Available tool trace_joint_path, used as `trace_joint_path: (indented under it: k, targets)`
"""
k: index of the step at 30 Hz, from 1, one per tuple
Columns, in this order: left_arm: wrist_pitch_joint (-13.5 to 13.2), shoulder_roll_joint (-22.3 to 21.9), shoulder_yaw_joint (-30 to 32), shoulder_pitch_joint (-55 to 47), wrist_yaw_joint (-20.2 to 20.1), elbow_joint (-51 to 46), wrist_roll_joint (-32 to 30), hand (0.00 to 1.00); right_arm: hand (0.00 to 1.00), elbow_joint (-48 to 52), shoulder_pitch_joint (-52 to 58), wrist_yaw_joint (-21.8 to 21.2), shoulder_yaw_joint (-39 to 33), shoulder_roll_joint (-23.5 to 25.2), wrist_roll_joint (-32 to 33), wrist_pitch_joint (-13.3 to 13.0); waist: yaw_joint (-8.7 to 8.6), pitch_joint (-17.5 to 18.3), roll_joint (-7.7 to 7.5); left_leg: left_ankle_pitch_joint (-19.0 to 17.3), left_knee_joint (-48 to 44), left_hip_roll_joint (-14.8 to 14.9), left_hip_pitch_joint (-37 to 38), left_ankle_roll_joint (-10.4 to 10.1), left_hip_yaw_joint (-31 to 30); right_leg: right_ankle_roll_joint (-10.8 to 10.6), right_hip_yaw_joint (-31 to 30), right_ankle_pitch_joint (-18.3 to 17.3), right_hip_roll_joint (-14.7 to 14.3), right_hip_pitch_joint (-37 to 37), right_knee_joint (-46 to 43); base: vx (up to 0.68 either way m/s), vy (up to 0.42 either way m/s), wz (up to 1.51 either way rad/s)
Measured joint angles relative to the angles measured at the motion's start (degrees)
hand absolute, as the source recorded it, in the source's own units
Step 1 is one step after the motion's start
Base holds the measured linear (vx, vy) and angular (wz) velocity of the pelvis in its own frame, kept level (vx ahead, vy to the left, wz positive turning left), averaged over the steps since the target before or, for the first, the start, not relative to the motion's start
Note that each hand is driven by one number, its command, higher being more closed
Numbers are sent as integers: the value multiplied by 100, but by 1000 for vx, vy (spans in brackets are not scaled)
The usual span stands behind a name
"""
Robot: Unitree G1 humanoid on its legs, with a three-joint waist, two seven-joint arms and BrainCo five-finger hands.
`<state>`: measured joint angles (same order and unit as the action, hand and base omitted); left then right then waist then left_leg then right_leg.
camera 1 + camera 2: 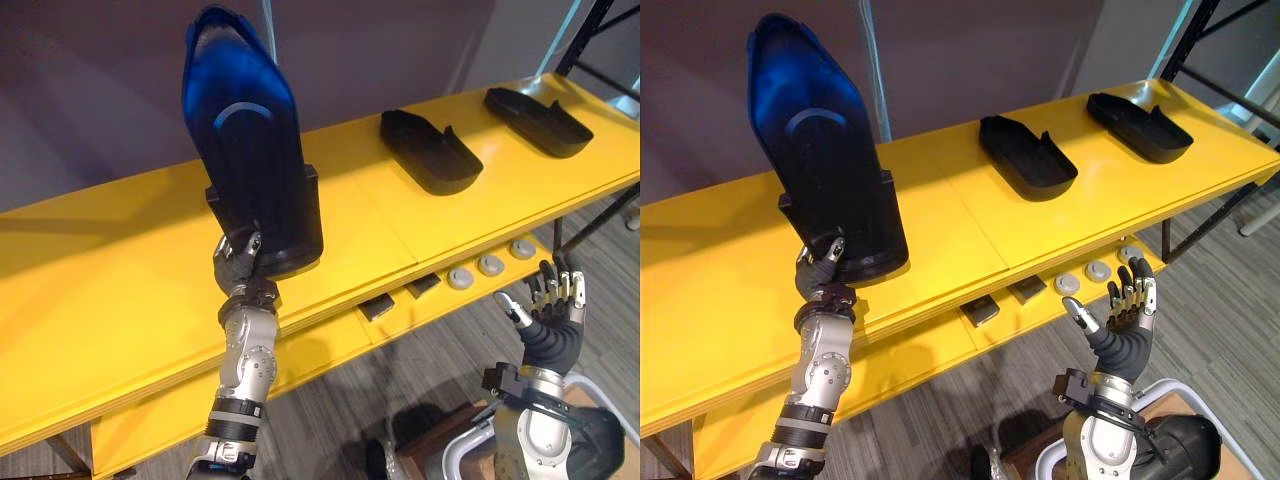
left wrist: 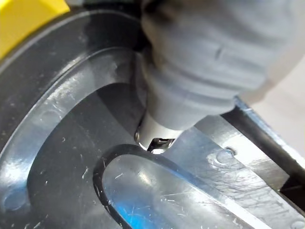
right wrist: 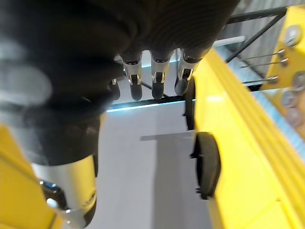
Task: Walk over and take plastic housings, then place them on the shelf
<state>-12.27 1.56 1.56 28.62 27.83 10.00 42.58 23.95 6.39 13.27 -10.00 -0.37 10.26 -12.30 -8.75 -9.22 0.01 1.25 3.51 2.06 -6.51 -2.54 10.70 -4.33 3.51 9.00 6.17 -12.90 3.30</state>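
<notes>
Two are lying flat on the yellow shelf [image 1: 120, 270], the middle housing [image 1: 428, 150] and the far housing [image 1: 537, 120], while the left hand [image 1: 238, 265] is clutching the upright housing [image 1: 250, 150] by its lower end near the shelf's front, and the right hand [image 1: 550, 305] is hovering spread-fingered below.

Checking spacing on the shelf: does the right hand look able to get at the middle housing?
Probably yes: the right hand is open and empty, and bare shelf lies between it and the middle housing.

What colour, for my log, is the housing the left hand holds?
Black plastic housing with blue sheen; left eye view.
</notes>
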Motion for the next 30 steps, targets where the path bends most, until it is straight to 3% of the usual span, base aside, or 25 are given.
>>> trace_joint_path:
  k: [8,9,13,30]
  targets:
    - [192,-22,150,323,324,45,-28,100,0,-1,25,-125,173,1,-168,45,13,-225,30,5,8,-4,13,5,1,-1,6,0,5,-3,0,6,26,0]
    - [196,-24,175,338,360,44,-112,0,0,-1,27,-134,188,1,-169,45,14,-253,40,5,8,-5,27,5,-3,-1,10,0,5,12,0,1,30,1]
    - [258,-34,229,337,437,44,-341,0,0,-1,96,-155,221,1,-184,48,17,-305,92,7,14,-7,48,7,-26,-1,24,-1,5,41,0,0,15,1]
    - [281,-14,237,420,419,11,-320,0,0,-21,136,-153,225,4,-184,101,63,-455,126,73,143,-21,103,10,-42,-3,39,-5,-10,79,17,2,10,0]
